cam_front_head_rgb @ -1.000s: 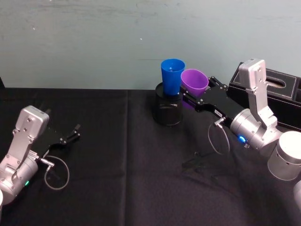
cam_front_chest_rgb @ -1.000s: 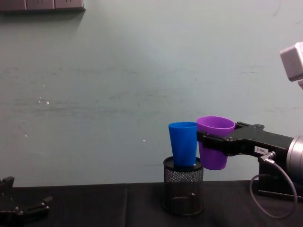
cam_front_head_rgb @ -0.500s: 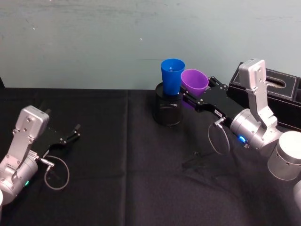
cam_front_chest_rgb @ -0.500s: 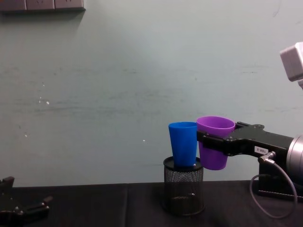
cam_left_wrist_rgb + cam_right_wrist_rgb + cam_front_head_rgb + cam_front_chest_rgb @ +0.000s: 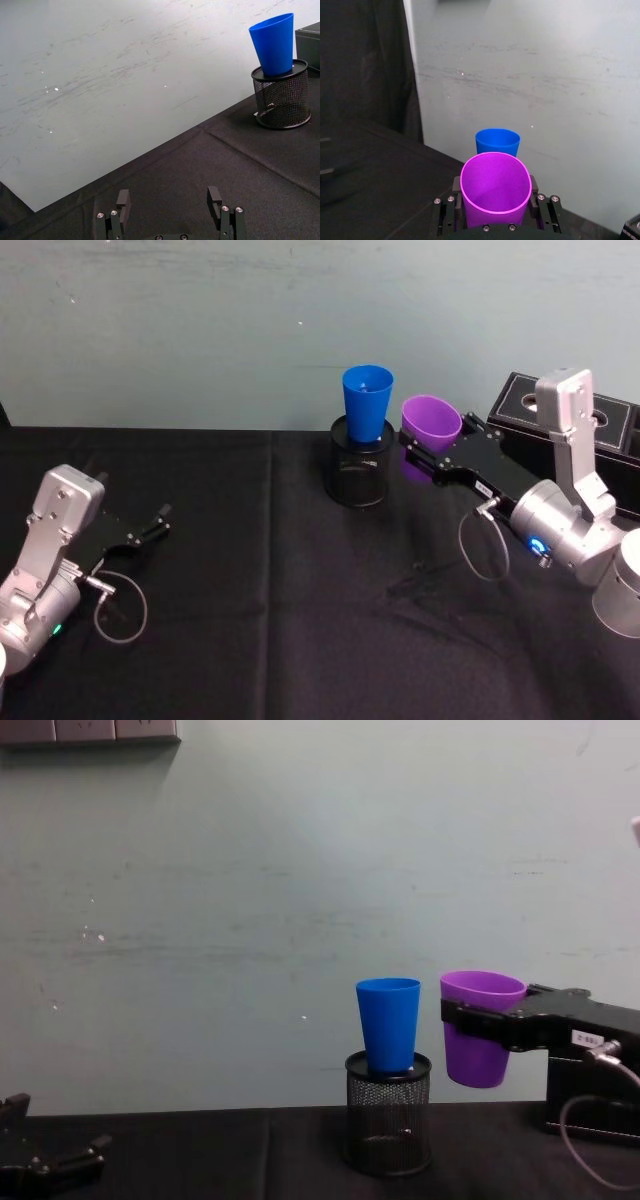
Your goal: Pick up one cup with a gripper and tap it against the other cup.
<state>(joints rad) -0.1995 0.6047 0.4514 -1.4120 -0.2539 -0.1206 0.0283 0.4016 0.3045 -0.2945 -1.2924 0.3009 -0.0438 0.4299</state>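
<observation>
The purple cup (image 5: 431, 423) (image 5: 481, 1028) (image 5: 495, 187) hangs upright in the air, with my right gripper (image 5: 432, 447) (image 5: 462, 1023) shut on it. It is held to the right of the blue cup (image 5: 366, 403) (image 5: 389, 1023) (image 5: 274, 43) (image 5: 497, 142), a small gap apart, not touching. The blue cup stands upright on top of a black mesh pen holder (image 5: 358, 472) (image 5: 388, 1115) (image 5: 281, 100). My left gripper (image 5: 158, 519) (image 5: 171, 205) rests low at the table's left side, open and holding nothing.
A black box (image 5: 590, 430) (image 5: 590, 1105) stands at the back right behind my right arm. The table is covered with a black cloth (image 5: 280, 620). A pale wall (image 5: 300, 870) runs close behind the pen holder.
My right gripper has pulled the purple cup to the right, away from the blue cup it was touching, and slightly lower. The left arm has not moved.
</observation>
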